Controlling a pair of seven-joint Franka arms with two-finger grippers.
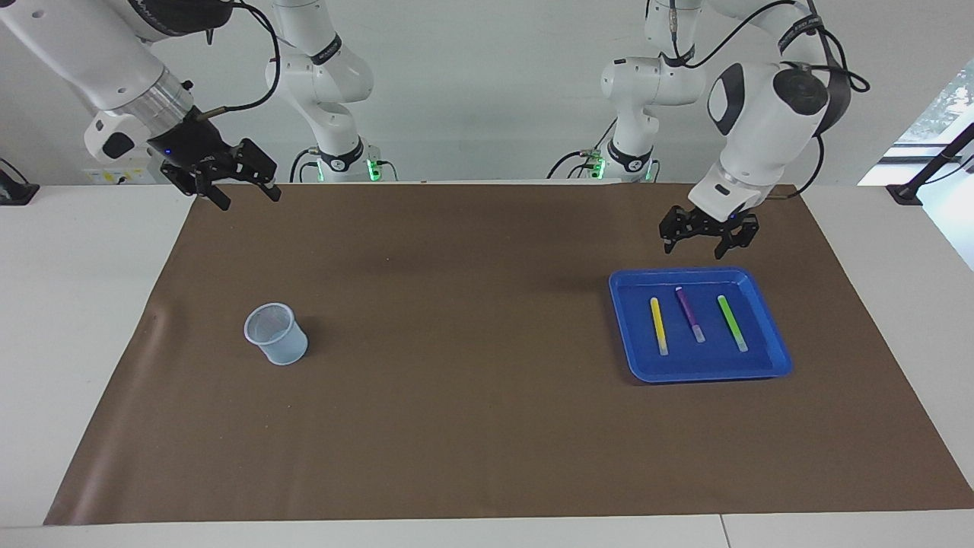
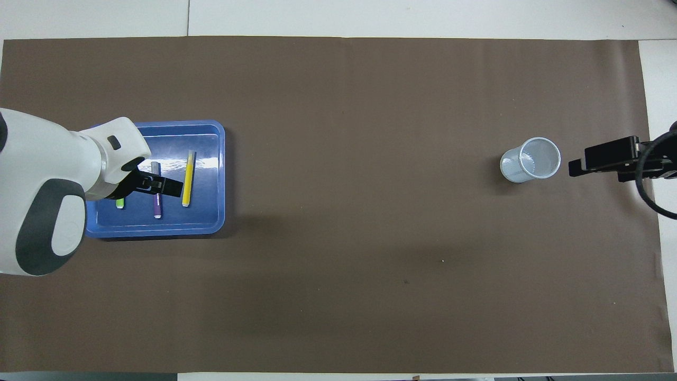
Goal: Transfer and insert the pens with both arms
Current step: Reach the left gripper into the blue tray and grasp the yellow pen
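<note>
the right gripper point(image 1: 240, 190) hangs in the air over the mat, midway between front and back, at the right arm's end of the table, its two fingers spread wide with nothing between them. below it on the brown mat point(image 1: 472, 426) stands a pale mesh cup point(image 1: 276, 333), upright and empty as far as can be seen. toward the left arm's end sits a blue tray point(image 1: 776, 358) holding the three pens side by side and apart from each other: the yellow pen point(image 1: 659, 326), the purple pen point(image 1: 690, 313) and the green pen point(image 1: 732, 323), all lying flat with their pale cap ends pointing away from the robots. the left gripper point(image 1: 708, 242) hovers above the middle of the tray, fingers parted and empty, touching no pen.
</note>
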